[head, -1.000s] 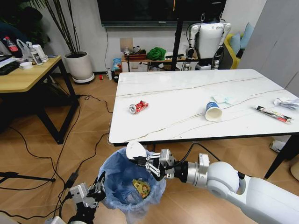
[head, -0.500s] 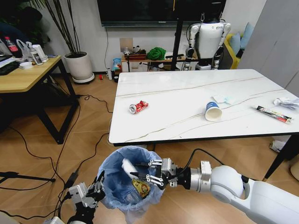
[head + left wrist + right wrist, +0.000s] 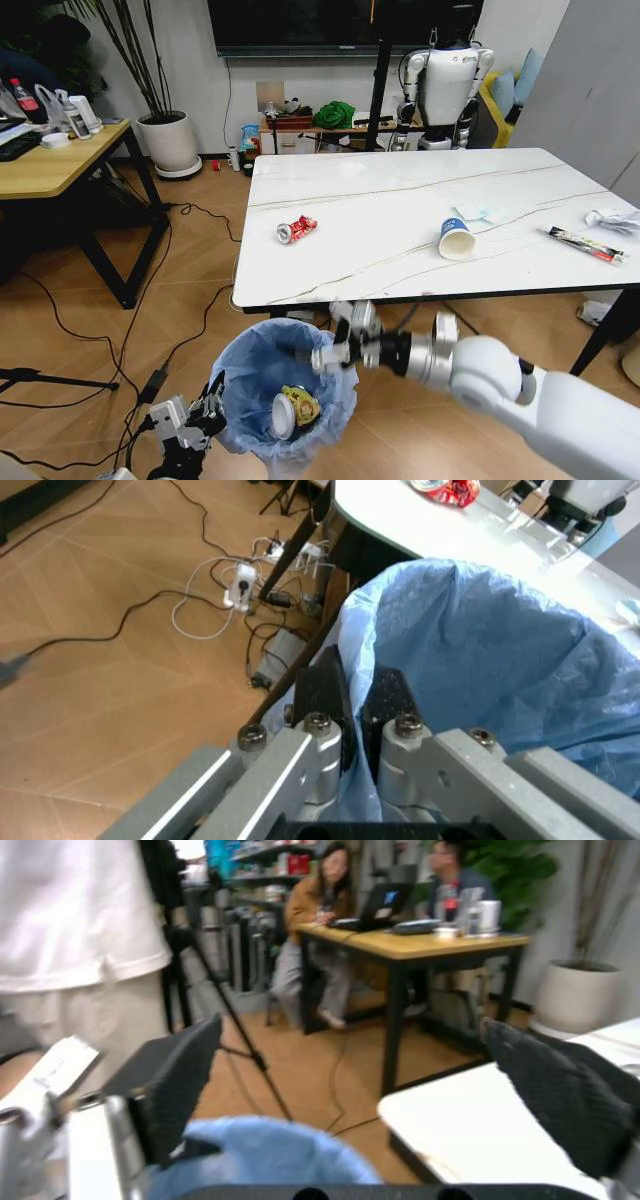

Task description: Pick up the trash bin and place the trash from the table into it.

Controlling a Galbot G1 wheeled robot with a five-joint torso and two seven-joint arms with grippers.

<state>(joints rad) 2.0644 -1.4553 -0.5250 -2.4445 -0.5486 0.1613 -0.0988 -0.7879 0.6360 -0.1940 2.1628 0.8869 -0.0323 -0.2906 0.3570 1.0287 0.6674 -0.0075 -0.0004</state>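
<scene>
My left jaws [image 3: 350, 697] are pinched tight on the rim of the small round bin lined with a crinkly light-blue plastic bag [image 3: 285, 385], holding it low beside the floor. My right jaws [image 3: 335, 335] are spread wide with nothing in them, just above the bin's far edge. Inside the bag lie a round white lid [image 3: 281, 417] and a crumpled yellow wrapper [image 3: 300, 405]. On the white marble tabletop [image 3: 400, 200] sit a crushed red can [image 3: 296, 229], a white-and-blue paper cup [image 3: 457, 239], crumpled white paper [image 3: 612, 220] and a long thin dark wrapper [image 3: 583, 243].
</scene>
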